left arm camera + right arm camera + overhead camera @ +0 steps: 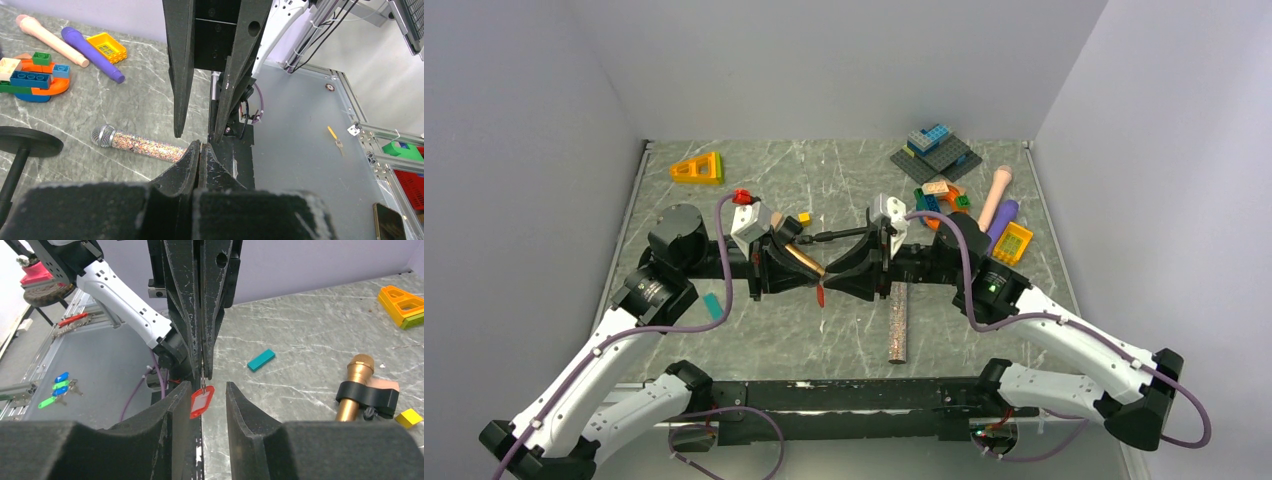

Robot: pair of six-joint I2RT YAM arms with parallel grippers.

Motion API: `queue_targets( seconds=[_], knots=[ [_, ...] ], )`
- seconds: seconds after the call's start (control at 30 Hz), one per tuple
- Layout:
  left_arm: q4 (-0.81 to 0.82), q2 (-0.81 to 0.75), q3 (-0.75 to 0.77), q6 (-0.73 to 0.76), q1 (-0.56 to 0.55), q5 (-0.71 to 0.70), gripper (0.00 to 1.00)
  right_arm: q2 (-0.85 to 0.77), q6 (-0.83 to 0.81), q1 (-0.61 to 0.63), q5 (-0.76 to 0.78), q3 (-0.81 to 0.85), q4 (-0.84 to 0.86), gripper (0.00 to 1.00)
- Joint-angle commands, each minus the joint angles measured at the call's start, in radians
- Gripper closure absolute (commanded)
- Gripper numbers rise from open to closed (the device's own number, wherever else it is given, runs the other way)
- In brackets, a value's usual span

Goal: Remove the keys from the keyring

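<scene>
My left gripper (pixel 812 278) is shut, its tips (pixel 200 146) pinching a thin metal keyring (pixel 203 381) in mid-air above the table centre. A red key tag with a white label (pixel 201 401) hangs from the ring; it also shows in the top view (pixel 821 296). My right gripper (pixel 836 276) faces the left one, open, with its jaws (pixel 214 395) on either side of the hanging tag and not touching it. The right fingers (pixel 176 75) show open in the left wrist view. No key blade is clearly visible.
A glitter microphone (pixel 897 322) lies on the table below the grippers. A gold microphone in a black stand (pixel 355 385) is at the left arm. A teal block (pixel 714 305), an orange wedge (pixel 698 168), toy bricks (pixel 939 195) and pink and purple microphones (pixel 999 205) lie around.
</scene>
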Motion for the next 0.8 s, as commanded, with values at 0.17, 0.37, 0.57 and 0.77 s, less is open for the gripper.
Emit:
queue_targets(
  seconds=[0.17, 0.37, 0.57, 0.77],
  knots=[
    [0.032, -0.012, 0.006, 0.000, 0.000, -0.003, 1.00, 0.011, 0.031, -0.004, -0.029, -0.006, 0.088, 0.68],
    [0.033, -0.014, 0.005, 0.002, -0.001, -0.008, 1.00, 0.016, 0.042, -0.003, -0.034, -0.011, 0.097, 0.72],
    [0.032, -0.011, 0.006, 0.000, 0.000, -0.009, 1.00, 0.026, 0.055, -0.004, -0.046, -0.018, 0.126, 0.73],
    [0.031, -0.014, 0.005, 0.002, 0.000, -0.013, 1.00, 0.041, 0.062, -0.002, -0.066, -0.010, 0.135, 0.75]
  ],
)
